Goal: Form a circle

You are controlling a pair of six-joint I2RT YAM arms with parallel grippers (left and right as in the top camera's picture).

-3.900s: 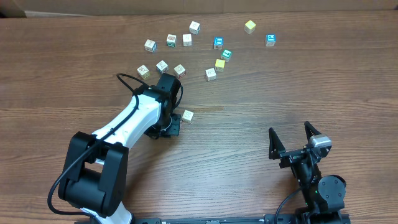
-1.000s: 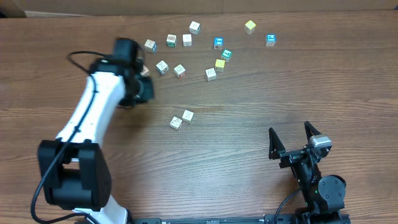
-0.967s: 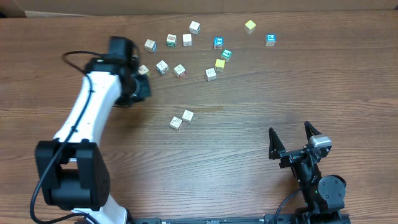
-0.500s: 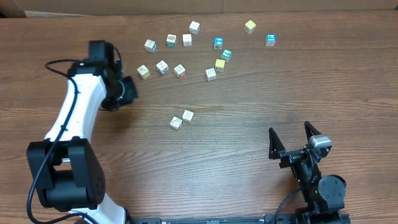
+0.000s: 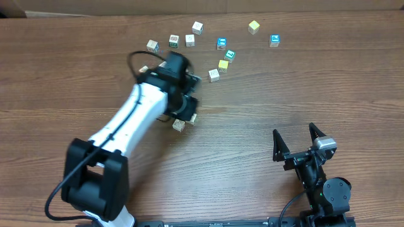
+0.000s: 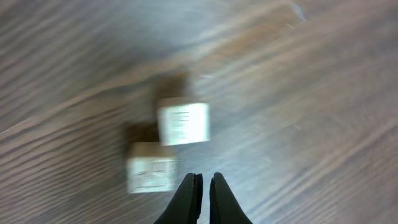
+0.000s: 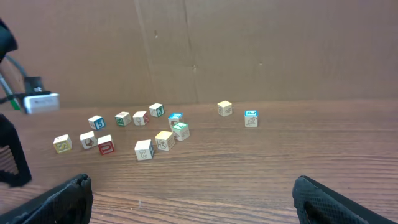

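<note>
beneath the left arm (image 5: pixel 136 113): the circle (image 6: pixel 183 123), so far just two whitish cubes close together, blurred, no ring yet.
left gripper (image 6: pixel 203 186): fingertips pressed together, pinching nothing, poised just behind the two cubes.
right gripper (image 5: pixel 302 146): spread wide, empty, parked well apart from every cube.
loose cubes (image 5: pixel 214 75): scattered along the far side, none joined to the pair.
risk: knocking the pair apart with a low or off-centre sweep of the closed tips; missing such drift from above, with the arm covering the pair.
</note>
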